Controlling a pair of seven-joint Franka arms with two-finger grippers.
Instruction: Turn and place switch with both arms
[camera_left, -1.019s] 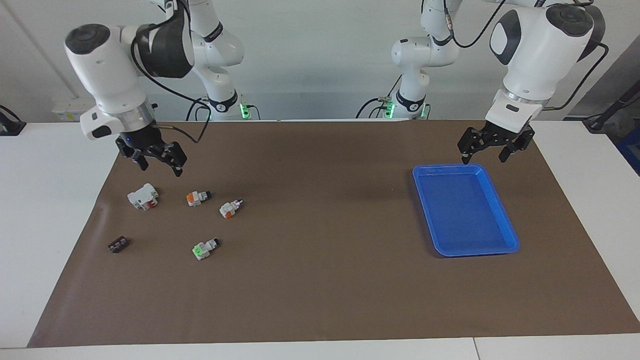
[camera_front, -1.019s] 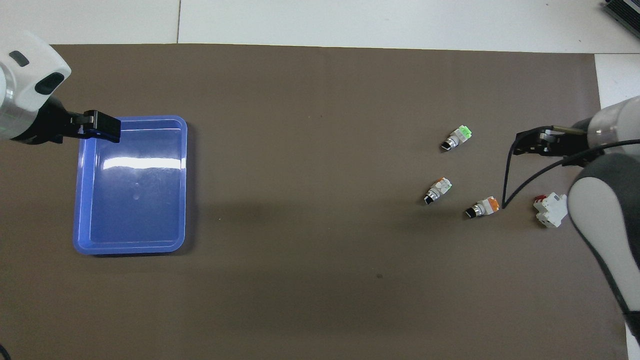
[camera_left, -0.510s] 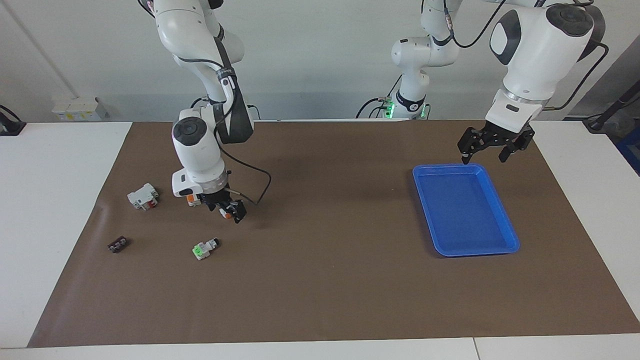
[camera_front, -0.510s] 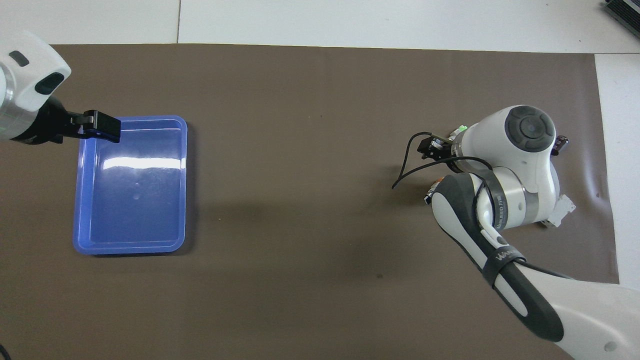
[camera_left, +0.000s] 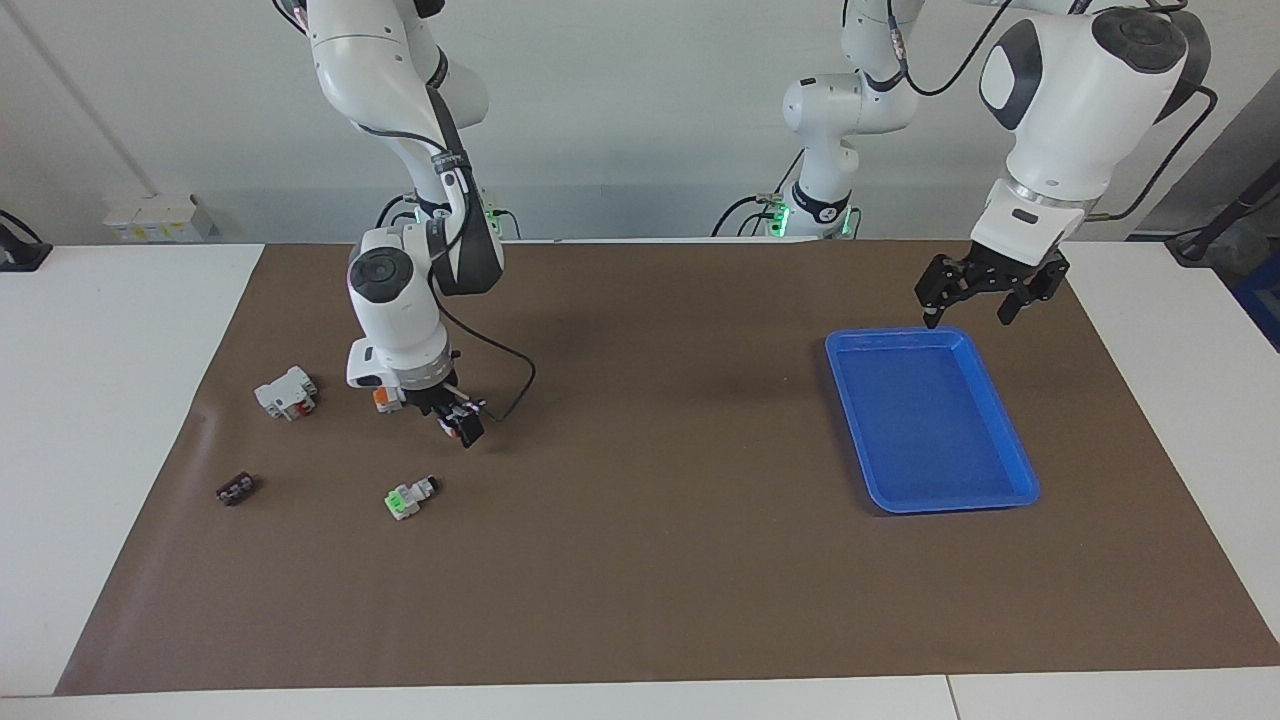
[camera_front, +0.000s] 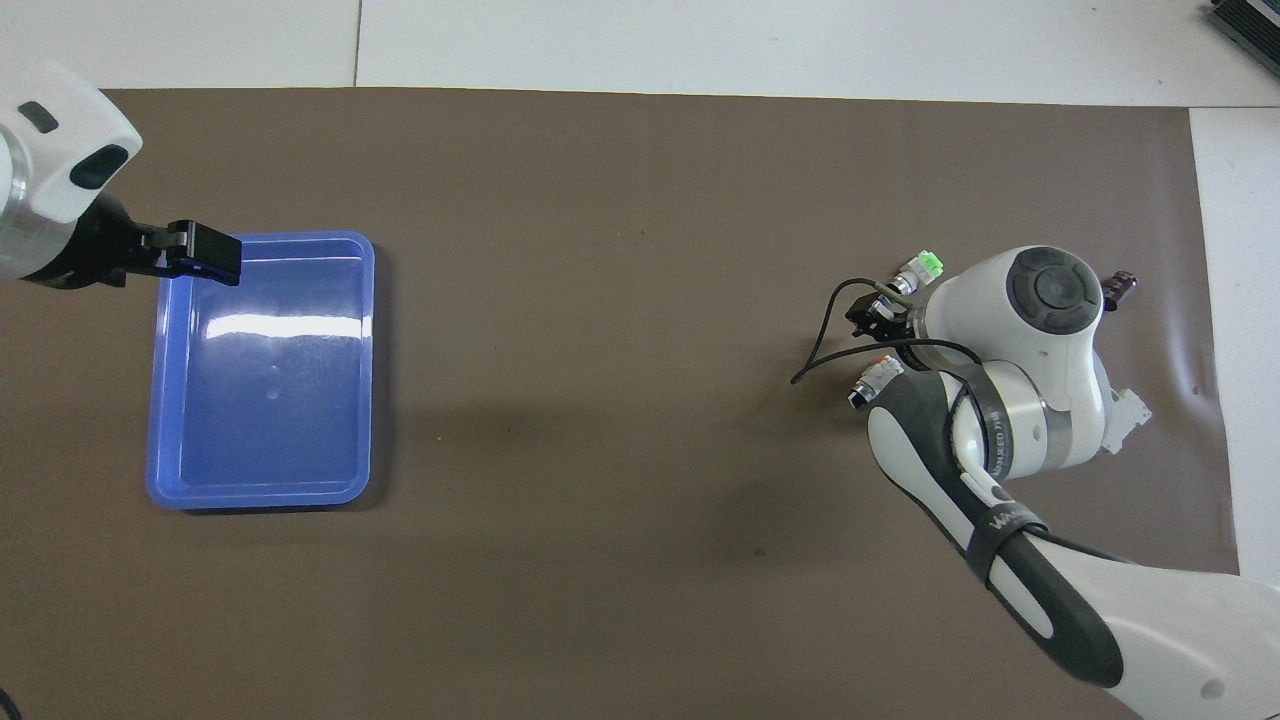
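The switch (camera_front: 874, 377), white with an orange face and a dark knob tip, lies on the brown mat. In the facing view my right gripper (camera_left: 457, 424) is low at this switch and hides most of it; only its pinkish tip (camera_left: 474, 406) shows. In the overhead view the right gripper (camera_front: 868, 318) shows between this switch and a green-faced switch (camera_front: 922, 268). I cannot tell whether it touches the switch. My left gripper (camera_left: 967, 318) hangs open and empty over the end of the blue tray (camera_left: 950, 503) that is farther from the robots, and waits; it also shows in the overhead view (camera_front: 200, 252).
An orange-faced switch (camera_left: 383, 400) lies beside the right wrist. The green-faced switch (camera_left: 408, 497) lies farther from the robots. A white block with red marks (camera_left: 285, 392) and a small black piece (camera_left: 236, 488) lie toward the right arm's end. The tray (camera_front: 260, 495) holds nothing.
My right arm swung from above the white block over to the middle switch and came down low at it. The left arm has not moved.
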